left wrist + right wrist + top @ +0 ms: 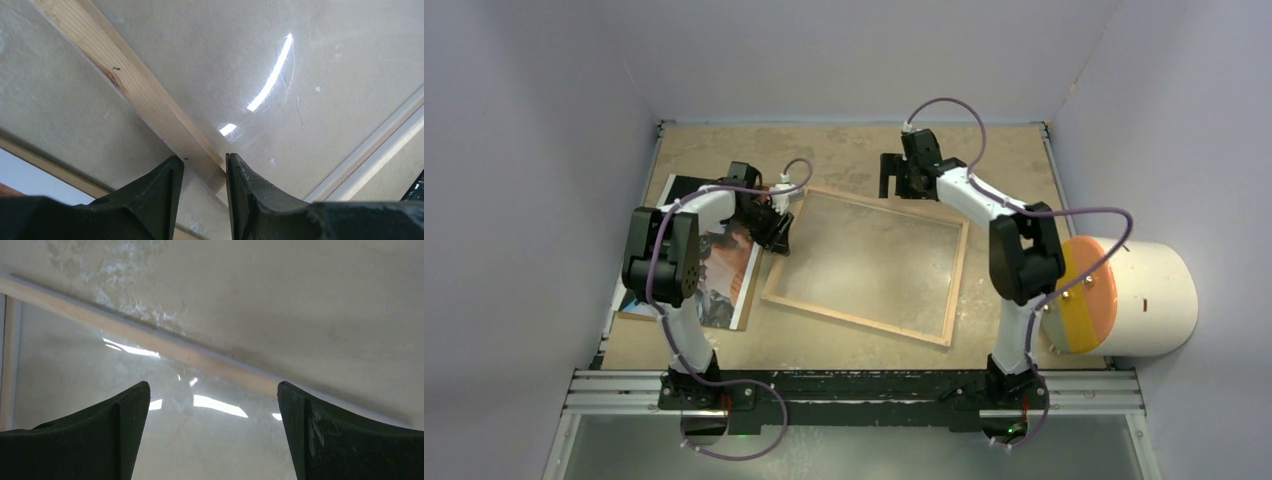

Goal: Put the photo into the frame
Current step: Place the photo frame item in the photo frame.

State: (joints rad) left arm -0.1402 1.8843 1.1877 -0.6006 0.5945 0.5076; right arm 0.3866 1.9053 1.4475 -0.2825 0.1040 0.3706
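Lying wood-side up, frame (856, 318) holds clear sheet (864, 260); photo (734, 270) outside; left gripper (201, 160) grasps frame; right gripper (214, 385) released.

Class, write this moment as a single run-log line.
left hand: astride left rail of light-wood rectangular picture frame, grip unconfirmed | right hand: open at far rail | glossy dark-and-orange photo print: lying outside frame, left
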